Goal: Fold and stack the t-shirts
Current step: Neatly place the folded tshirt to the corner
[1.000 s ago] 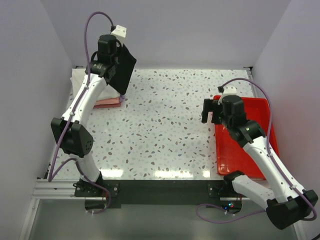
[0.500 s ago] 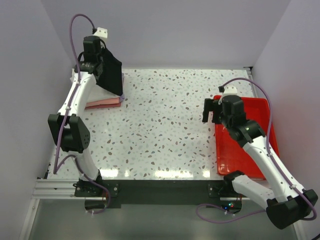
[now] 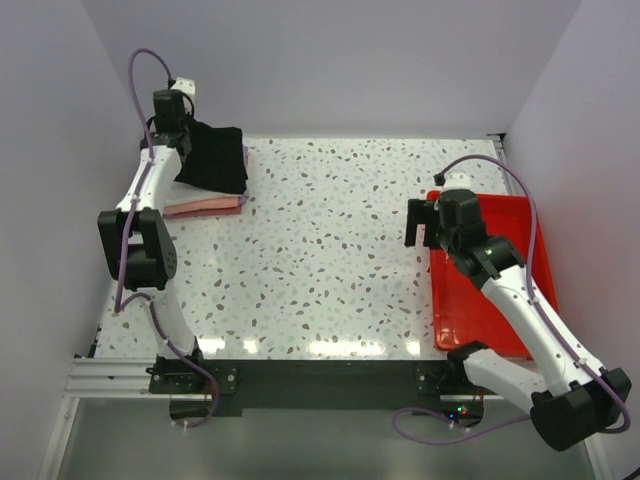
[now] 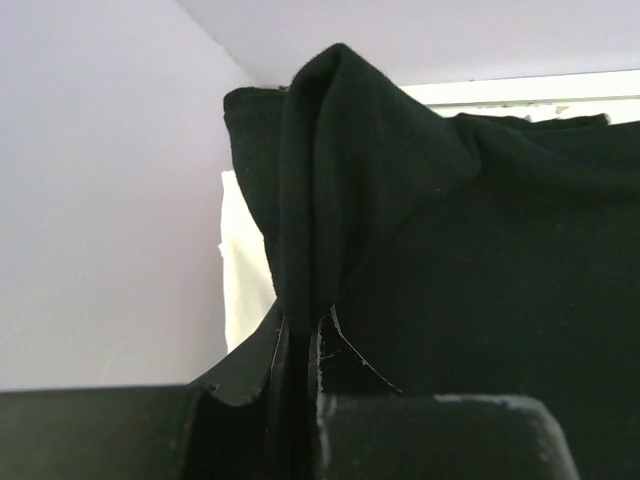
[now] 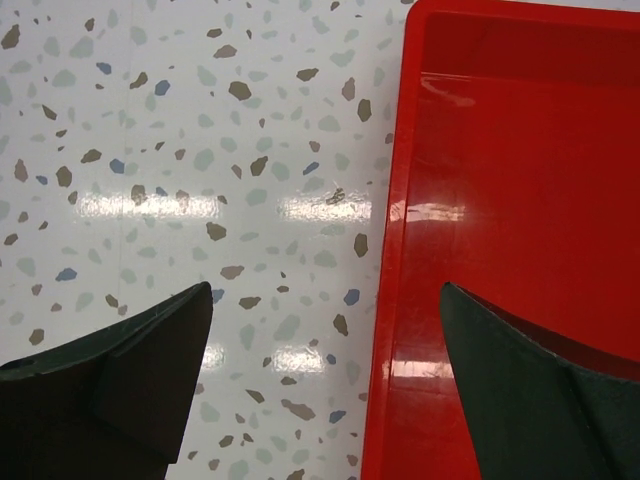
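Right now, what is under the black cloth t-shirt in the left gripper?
The front edge of a folded pink t-shirt pokes out beneath the black cloth t-shirt, with a lavender sliver at its corner and white cloth behind. The rest is covered.

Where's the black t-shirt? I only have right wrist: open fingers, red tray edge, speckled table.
Observer: Far-left corner of the table. The left gripper is shut on the black t-shirt, a fold pinched between its fingers.
Operator: Over the stack?
Observer: Its lower edge overlaps the folded pink t-shirt in the top view; I cannot tell if they touch.
Operator: Anything else there?
Observer: A white cloth shows behind the black one in the left wrist view.
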Robot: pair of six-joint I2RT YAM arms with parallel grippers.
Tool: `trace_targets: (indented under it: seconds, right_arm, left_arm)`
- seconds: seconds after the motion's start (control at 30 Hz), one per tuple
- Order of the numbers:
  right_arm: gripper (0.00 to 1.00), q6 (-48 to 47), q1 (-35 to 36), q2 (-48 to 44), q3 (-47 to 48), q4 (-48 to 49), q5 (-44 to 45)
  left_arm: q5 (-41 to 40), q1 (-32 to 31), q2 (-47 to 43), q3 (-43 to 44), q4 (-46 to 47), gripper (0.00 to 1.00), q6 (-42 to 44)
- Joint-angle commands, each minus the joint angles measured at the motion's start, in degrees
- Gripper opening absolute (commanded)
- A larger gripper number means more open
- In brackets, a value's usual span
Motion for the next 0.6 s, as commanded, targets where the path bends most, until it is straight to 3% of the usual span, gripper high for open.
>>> trace_targets:
  seconds: [0.0, 0.37, 0.4, 0.43, 0.47, 0.53, 0.57]
  right_arm:
    - [0.99, 0.07, -0.18, 0.36, 1.72, 0.13, 2.19]
    - [0.99, -0.64, -0.27, 2.56, 2.68, -0.66, 1.83]
    - [0.99, -0.72, -0.27, 2.56, 2.6, -0.66, 1.83]
    - [0.99, -0.73, -0.27, 2.64, 2.6, -0.57, 2.01]
    - [0.99, -0.73, -0.18, 2.64, 2.68, -0.66, 2.1]
    - [0.99, -0.73, -0.18, 2.91, 2.95, -0.92, 2.45]
    - [0.99, -0.64, -0.18, 2.82, 3.21, -1.36, 2.45]
  left_arm:
    - [1.54, 3.02, 0.19, 0.39, 5.94, 0.0, -0.21]
    - [1.45, 5.84, 3.26, 0.13, 5.68, 0.0, -0.65]
    - [1.36, 5.93, 3.88, 0.39, 5.59, 0.03, -0.91]
    - [1.27, 6.11, 4.14, 0.74, 4.98, 0.13, -0.91]
    - [0.75, 6.2, 4.49, 1.62, 4.62, 0.33, -1.26]
    - [-1.0, 6.28, 4.59, 2.15, 4.18, 0.53, -1.44]
    - [-2.32, 6.37, 4.41, 2.59, 4.09, 0.89, -2.05]
